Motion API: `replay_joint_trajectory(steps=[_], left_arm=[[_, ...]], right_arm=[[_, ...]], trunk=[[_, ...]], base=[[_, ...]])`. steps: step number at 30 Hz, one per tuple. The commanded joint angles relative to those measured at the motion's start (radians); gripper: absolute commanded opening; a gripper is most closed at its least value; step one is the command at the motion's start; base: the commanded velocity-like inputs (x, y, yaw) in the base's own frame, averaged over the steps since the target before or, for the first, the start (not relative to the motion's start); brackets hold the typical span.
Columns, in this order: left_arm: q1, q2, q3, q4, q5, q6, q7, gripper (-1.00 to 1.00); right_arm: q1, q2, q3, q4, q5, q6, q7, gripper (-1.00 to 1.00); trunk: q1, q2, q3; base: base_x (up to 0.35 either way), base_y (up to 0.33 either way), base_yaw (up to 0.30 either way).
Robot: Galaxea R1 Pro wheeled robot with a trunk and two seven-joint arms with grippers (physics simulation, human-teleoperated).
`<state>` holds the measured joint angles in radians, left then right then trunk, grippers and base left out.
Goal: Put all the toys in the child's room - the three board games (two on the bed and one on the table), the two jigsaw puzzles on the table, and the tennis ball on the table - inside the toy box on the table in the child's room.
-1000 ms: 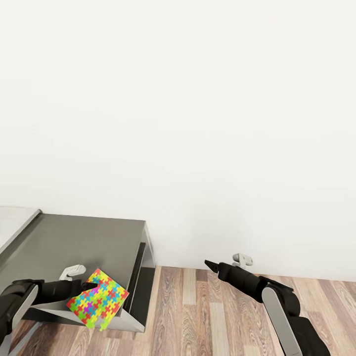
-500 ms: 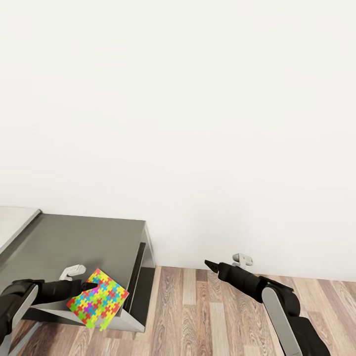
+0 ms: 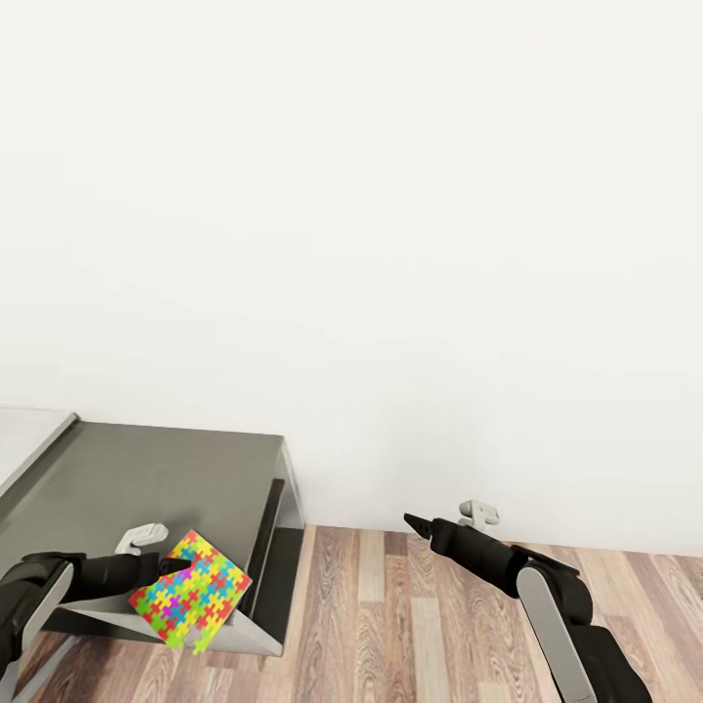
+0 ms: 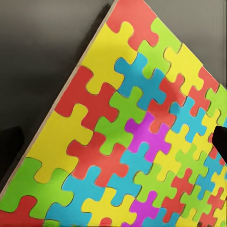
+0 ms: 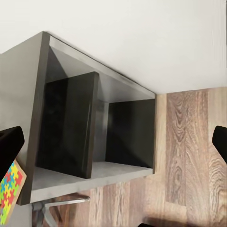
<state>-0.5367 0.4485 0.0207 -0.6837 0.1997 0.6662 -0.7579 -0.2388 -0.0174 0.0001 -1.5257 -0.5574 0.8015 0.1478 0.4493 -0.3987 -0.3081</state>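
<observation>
A multicoloured jigsaw puzzle (image 3: 192, 589) hangs tilted over the front right corner of the grey table (image 3: 146, 469), with my left gripper (image 3: 168, 574) open over it. The left wrist view shows the puzzle (image 4: 132, 142) close up, one dark fingertip (image 4: 220, 142) lying across its face. My right gripper (image 3: 411, 523) is stretched out low over the wooden floor, to the right of the table. It is open, with its fingertips (image 5: 10, 142) wide apart and nothing between them. A corner of the puzzle (image 5: 7, 195) also appears in the right wrist view. The toy box, board games and tennis ball are out of view.
A plain white wall (image 3: 391, 244) rises straight ahead, close behind the table. The table's end (image 5: 94, 142) has dark open compartments split by a panel. Wooden floor (image 3: 391, 625) runs to the right of the table, along the wall.
The whole picture has shifted very slightly, so the camera has moved a touch. Both arms and the puzzle keep the same pose.
</observation>
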Motion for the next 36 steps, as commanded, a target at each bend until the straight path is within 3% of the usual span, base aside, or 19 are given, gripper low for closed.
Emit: replay_joint_trajectory(steps=[1, 12, 13, 17, 23, 36], left_arm=[[0.001, -0.049, 0.0, 0.001, -0.003, 0.011, -0.001, 1.0], [0.001, -0.048, 0.002, 0.001, -0.003, 0.012, -0.001, 1.0], [0.005, 0.004, 0.009, 0.001, -0.003, 0.013, -0.008, 1.0], [0.003, 0.027, 0.033, -0.001, 0.003, 0.017, -0.032, 1.0], [-0.003, -0.005, 0.066, -0.005, 0.038, 0.023, -0.065, 1.0], [-0.003, -0.002, 0.139, -0.005, 0.051, 0.023, -0.061, 1.0]], right_arm=[[-0.001, -0.001, 0.0, -0.001, 0.004, 0.004, 0.004, 1.0], [0.0, 0.0, 0.0, -0.001, 0.004, 0.004, 0.003, 1.0], [-0.006, 0.006, -0.006, 0.005, -0.002, -0.002, 0.009, 1.0], [-0.029, 0.029, -0.028, 0.028, -0.003, -0.024, 0.031, 1.0], [0.001, 0.061, 0.003, 0.017, -0.005, -0.019, 0.02, 1.0], [0.009, 0.062, 0.019, -0.017, -0.006, -0.015, 0.001, 1.0]], trunk=[[0.001, -0.001, -0.002], [0.001, -0.001, -0.002], [0.001, -0.001, -0.002], [0.001, -0.001, -0.002], [0.001, -0.001, -0.002], [0.001, -0.001, -0.002]], base=[[0.0, -0.04, 0.0], [0.0, -0.01, 0.0], [0.0, 0.0, 0.0], [0.0, 0.0, 0.0], [0.0, 0.0, 0.0], [0.0, 0.0, 0.0]])
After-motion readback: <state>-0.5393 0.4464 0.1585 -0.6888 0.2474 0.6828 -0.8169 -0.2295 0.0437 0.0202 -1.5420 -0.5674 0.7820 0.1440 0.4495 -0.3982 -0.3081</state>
